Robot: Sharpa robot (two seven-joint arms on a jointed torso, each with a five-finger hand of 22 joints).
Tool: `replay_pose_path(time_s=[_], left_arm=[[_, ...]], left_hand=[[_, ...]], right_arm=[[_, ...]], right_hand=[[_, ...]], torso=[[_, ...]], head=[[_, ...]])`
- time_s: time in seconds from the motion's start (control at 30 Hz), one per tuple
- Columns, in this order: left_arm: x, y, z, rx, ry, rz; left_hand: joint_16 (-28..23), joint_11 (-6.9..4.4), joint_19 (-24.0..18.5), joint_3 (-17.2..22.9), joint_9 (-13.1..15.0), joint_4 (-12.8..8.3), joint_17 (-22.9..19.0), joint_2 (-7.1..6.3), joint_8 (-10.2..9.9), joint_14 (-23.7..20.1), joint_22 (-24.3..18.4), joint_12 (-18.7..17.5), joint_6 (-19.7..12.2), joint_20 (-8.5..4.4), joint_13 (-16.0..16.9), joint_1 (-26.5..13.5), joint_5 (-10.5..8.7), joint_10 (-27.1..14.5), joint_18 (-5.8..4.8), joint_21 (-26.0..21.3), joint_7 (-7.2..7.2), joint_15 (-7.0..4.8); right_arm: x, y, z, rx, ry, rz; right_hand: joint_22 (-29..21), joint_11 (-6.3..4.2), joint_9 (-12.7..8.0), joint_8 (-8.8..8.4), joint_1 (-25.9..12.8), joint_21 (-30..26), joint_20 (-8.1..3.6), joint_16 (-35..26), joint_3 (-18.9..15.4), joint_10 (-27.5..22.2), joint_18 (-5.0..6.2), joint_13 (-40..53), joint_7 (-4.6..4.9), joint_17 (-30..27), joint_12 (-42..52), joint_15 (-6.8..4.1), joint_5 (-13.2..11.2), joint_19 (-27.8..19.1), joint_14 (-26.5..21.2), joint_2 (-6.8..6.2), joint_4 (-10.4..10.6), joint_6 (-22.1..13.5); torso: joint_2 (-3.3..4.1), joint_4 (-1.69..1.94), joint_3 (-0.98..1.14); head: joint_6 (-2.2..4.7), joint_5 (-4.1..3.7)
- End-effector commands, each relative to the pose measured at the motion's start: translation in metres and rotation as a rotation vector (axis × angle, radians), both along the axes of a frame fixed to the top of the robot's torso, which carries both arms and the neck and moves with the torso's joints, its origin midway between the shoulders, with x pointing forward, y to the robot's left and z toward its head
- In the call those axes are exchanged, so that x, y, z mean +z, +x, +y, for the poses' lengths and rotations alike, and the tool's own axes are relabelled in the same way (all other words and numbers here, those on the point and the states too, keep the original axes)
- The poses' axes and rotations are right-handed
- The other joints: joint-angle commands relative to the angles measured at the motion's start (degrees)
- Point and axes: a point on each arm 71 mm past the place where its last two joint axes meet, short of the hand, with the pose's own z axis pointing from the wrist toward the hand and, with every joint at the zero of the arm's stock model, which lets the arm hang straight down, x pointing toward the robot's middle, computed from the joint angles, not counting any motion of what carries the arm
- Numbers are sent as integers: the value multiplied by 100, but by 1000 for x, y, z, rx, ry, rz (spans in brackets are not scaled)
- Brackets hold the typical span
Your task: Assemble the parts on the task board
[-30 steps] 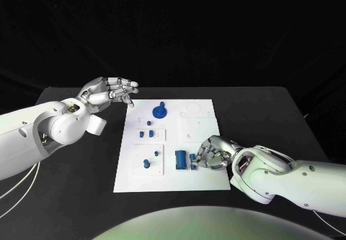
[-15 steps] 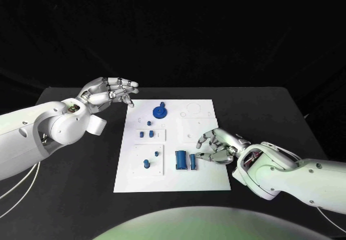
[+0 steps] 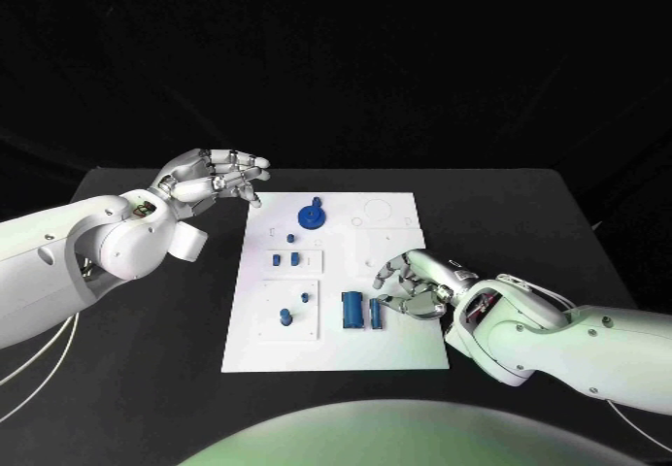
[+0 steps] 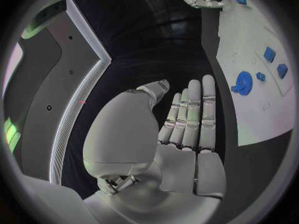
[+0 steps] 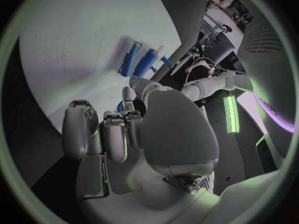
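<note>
The white task board (image 3: 336, 349) is laid flat on the bench. Near its centre, two blue bars (image 3: 352, 309) are laid side by side. A round blue part (image 3: 311, 215) is set toward its far edge, and small blue pieces (image 3: 285, 259) are seated in its left-hand panels.

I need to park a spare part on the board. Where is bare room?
The task board is bare along its near edge, below the two upright blue pieces. The middle is crowded: those pieces, smaller parts, and the right hand beside them.
</note>
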Motion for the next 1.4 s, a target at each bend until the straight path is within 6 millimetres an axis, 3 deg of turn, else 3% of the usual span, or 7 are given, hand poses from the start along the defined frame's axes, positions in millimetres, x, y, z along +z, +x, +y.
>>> replay_pose_path(time_s=[0.03, 0.43, 1.03, 1.4], left_arm=[[1, 0, -1, -12, -8, -6], [1, 0, -1, -12, -8, -6], [1, 0, -1, -10, -6, -5], [1, 0, -1, -9, -6, -5]], left_hand=[[9, -17, 33, 10, -8, 30, 7, -13, 26, -33, -9, 27, -40, -9, 8, -43, -17, -37, 80, -40, 284, 21], [9, -17, 33, 10, -8, 30, 7, -13, 26, -33, -9, 27, -40, -9, 8, -43, -17, -37, 80, -40, 284, 21], [9, -17, 33, 10, -8, 30, 7, -13, 26, -33, -9, 27, -40, -9, 8, -43, -17, -37, 80, -40, 284, 21], [9, -17, 33, 10, -8, 30, 7, -13, 26, -33, -9, 27, -40, -9, 8, -43, -17, -37, 80, -40, 284, 21]], right_arm=[[-3, -2, 3, 46, -25, 17], [-6, -2, 4, 57, -37, 40], [-9, -1, 4, 65, -52, 59], [-10, 0, 4, 55, -52, 56]], right_hand=[[1136, 14, -32, -34, -40, 51, 42, -20, 127, 286, -8, 1144, -15, 1211, 3, 33, 26, 223, 523, 3, -72, 88], [1149, -23, -66, -35, -231, 113, 22, -8, 404, 312, -17, 1165, -60, 1241, 35, 4, 15, 237, 530, 102, -265, 258], [1162, -45, -66, -15, -391, 172, 7, 1, 454, 354, -26, 1209, -87, 1265, 94, -13, 4, 252, 535, 96, -347, 332], [1160, -50, -70, -20, -475, 165, 1, 0, 457, 347, -25, 1199, -91, 1262, 81, -20, 1, 250, 535, 89, -359, 333]], torso=[[-1, -6, -3], [-2, -7, 6], [-2, -6, 3], [-3, -8, 5]], head=[[-1, 9], [-1, 13], [-1, -11], [-1, 21]])
